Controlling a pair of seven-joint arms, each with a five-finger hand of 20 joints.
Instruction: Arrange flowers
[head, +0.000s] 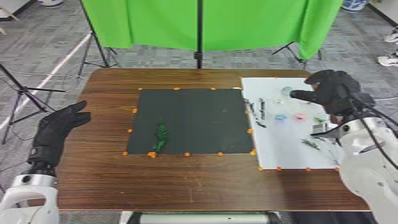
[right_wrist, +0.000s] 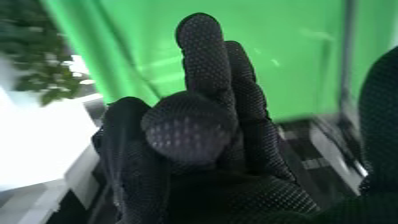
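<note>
1. Black-gloved right hand (head: 336, 95), fingers loosely open, some straight, one bent, empty; at the white rectangular board's (head: 277, 145) 1 o'clock.
2. Green leafy sprig (head: 162, 134) lies toward the flat dark-grey mat's (head: 200, 117) 8 o'clock, long axis roughly 12-to-6.
3. Black-gloved left hand (head: 59, 127), open, empty, at the brown wooden desk's (head: 187, 187) 9 o'clock.

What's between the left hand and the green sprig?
Head view: from the left hand, brown tabletop, then orange marks at the dark mat's left edge, then a strip of mat up to the sprig.
</note>
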